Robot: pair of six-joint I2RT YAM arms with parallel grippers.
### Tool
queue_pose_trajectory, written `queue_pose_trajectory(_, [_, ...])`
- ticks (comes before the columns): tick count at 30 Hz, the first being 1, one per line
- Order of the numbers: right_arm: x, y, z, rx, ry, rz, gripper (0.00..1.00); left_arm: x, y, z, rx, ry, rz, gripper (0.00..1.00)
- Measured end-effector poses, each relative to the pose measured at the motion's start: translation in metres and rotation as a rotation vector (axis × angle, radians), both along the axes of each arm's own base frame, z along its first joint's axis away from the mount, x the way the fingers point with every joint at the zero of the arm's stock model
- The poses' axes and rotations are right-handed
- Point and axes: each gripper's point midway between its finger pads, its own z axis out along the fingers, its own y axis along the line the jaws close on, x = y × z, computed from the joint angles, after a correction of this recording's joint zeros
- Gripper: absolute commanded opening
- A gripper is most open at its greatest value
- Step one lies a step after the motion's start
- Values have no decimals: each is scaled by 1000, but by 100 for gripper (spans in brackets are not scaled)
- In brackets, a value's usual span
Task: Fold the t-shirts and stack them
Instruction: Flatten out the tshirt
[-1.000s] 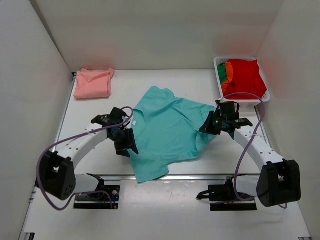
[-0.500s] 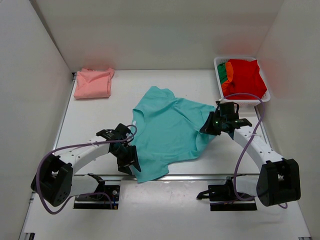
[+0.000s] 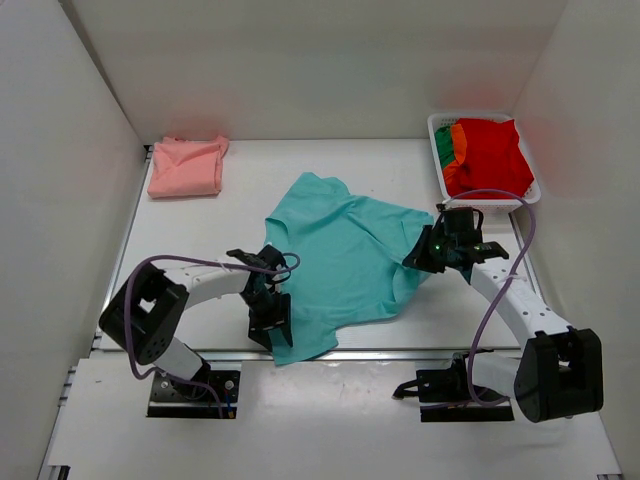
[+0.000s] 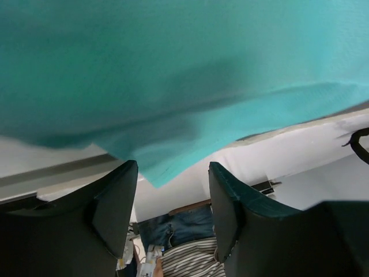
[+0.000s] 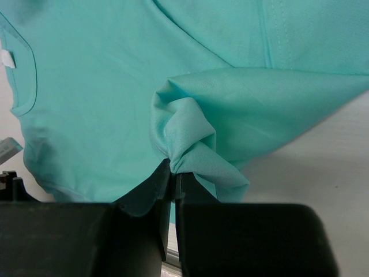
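Top external view had the teal t-shirt (image 3: 345, 255) sprawled open and rumpled across the middle of the tabletop (image 3: 250, 190), one sleeve reaching right to the near edge. And the left hand (image 3: 276, 330) was down at the near left corner of that shirt, over the sleeve, pointing toward the front edge. From the left wrist view, its two dark fingers (image 4: 115, 202) stood well apart, with the corner of the teal sleeve hanging just above the gap between them: nothing pinched, nothing held.

Over on the other side, the right hand (image 3: 412, 260) sat at the shirt's right edge, and the right wrist view made it plain. The jaws were pressed tight together on a bunched knot of teal fabric, and a fold of the shirt rose to that pinch. The collar (image 5: 31, 75) and its small white tag (image 5: 6, 57) showed at the far left of that same view.

In the far left corner, the salmon pink t-shirt (image 3: 186, 167) lay folded, well apart from everything else. Far right, the white basket (image 3: 437, 125) carried the red t-shirt (image 3: 490, 155) heaped on top, with a strip of orange cloth (image 3: 458, 135) and the green t-shirt (image 3: 442, 150) peeking out along its left side. Both arms reached inward from their bases, one to each side of the teal shirt.
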Motion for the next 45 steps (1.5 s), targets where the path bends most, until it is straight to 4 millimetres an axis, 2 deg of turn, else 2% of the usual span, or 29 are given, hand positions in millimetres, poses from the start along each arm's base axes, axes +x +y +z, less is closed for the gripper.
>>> queue_pose_trajectory(6, [0,-3,0,-2,0,-7,0,-6,7,9,5,-4,-19,67])
queue_pose_trajectory(11, [0,-4,3,0,-14,-12,0,-19,12,5,15,15,-21,69])
queue_pose_trajectory(17, [-1,-4,3,0,-14,-9,0,-22,14,2,29,14,-43,71])
queue_pose_trajectory(20, [-1,-4,2,0,-14,-8,0,-20,14,-2,44,7,-37,62])
queue_pose_trajectory(24, [-1,-4,3,2,-18,-7,0,-13,10,-12,67,-7,-20,35])
queue_pose_trajectory(26, [-1,-4,3,2,-18,-7,0,-7,5,-14,64,-30,1,8])
queue_pose_trajectory(27, [-1,-4,3,2,-18,-7,0,-3,3,-14,58,-44,14,0])
queue_pose_trajectory(30, [-1,-4,3,4,-17,-10,0,8,-5,-10,28,-96,44,0])
queue_pose_trajectory(32, [0,-4,3,4,-17,-12,0,23,-9,-1,-1,-153,72,0])
queue_pose_trajectory(35, [2,-8,6,5,-17,-24,0,60,-15,28,-33,-253,123,0])
queue_pose_trajectory(38, [19,-12,30,21,-47,-36,0,124,-23,84,-103,-429,181,0])
queue_pose_trajectory(40, [44,-12,63,55,-115,-34,1,175,-23,138,-162,-584,229,0])
queue_pose_trajectory(43, [92,-9,130,123,-276,2,0,250,-9,220,-218,-815,308,0])
queue_pose_trajectory(45, [123,-4,185,169,-413,47,0,309,3,291,-251,-995,363,0])
